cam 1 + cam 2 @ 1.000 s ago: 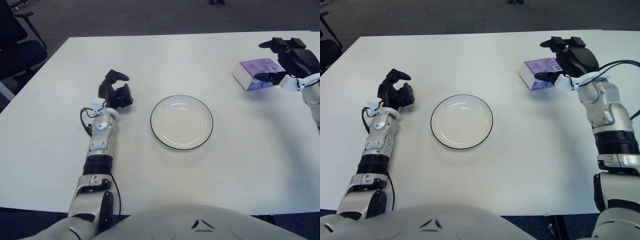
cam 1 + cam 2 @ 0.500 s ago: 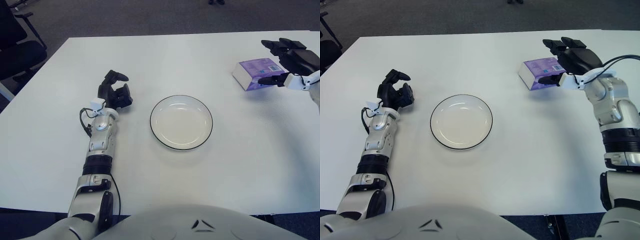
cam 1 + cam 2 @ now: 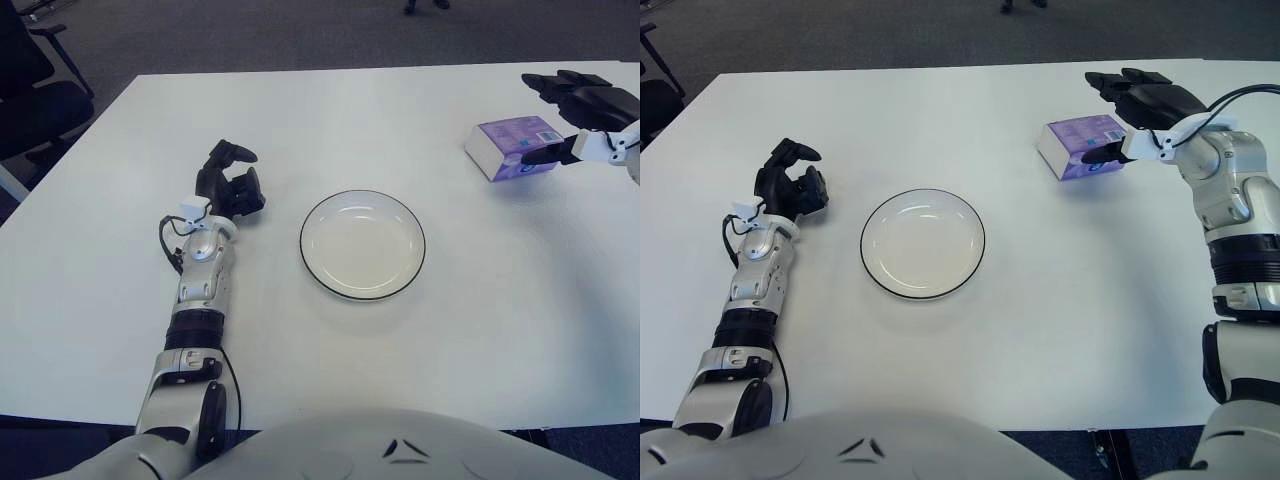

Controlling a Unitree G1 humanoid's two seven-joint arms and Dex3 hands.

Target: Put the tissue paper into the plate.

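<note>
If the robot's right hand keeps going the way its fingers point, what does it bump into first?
Probably the tissue pack. The right hand is open beside it, fingers pointing left over its far edge. It may be high enough to pass over; height is hard to judge.

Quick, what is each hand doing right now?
Left hand: curled, holding nothing, left of the plate.
Right hand: open beside the tissue pack.

I am seeing the purple tissue pack [image 3: 512, 147] lying near the table's [image 3: 400, 350] right edge, my right hand [image 3: 580, 110] spreading its fingers just beside it. The plate [image 3: 362, 244] is sitting mid-table, with my left hand [image 3: 231, 184] curling toward the left edge.
</note>
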